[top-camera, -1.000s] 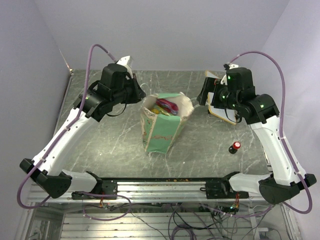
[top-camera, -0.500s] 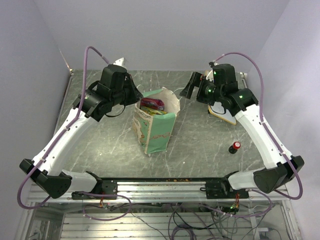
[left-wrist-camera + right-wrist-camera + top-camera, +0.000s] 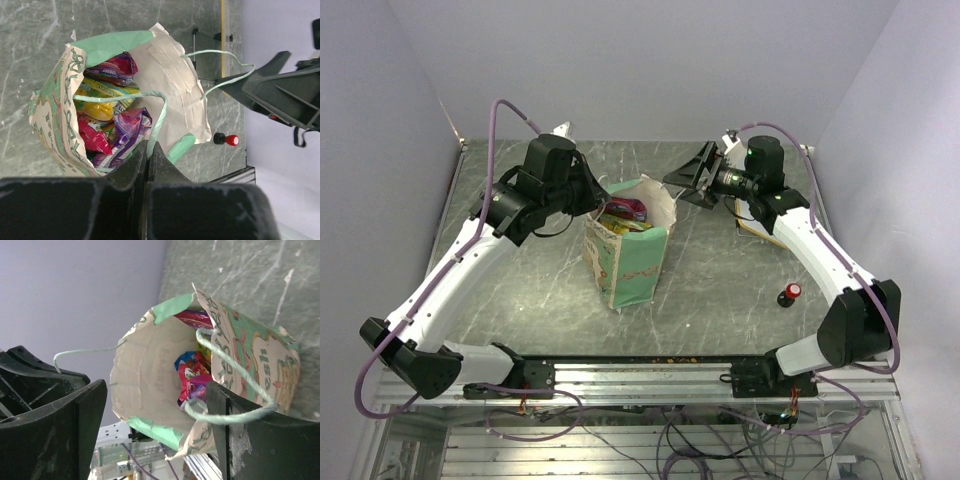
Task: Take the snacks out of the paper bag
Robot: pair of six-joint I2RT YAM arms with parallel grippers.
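At the middle of the counter [image 3: 740, 270] the paper bag [image 3: 630, 265] stood upright, snacks [image 3: 107, 107] inside with unreadable print and only "esh" legible on its side, the left end effector [image 3: 148, 150] clamped on its handle, the right end effector [image 3: 157, 390] spread apart just beside it.

Top camera looks down from behind — both wrist cameras peer closely into the paper bag [image 3: 170, 85]

Red-capped black knob [image 3: 789, 294] stands near-right on the grey marbled tabletop [image 3: 720, 270]; beyond it, far-right, a white board [image 3: 760, 225] lies flat.
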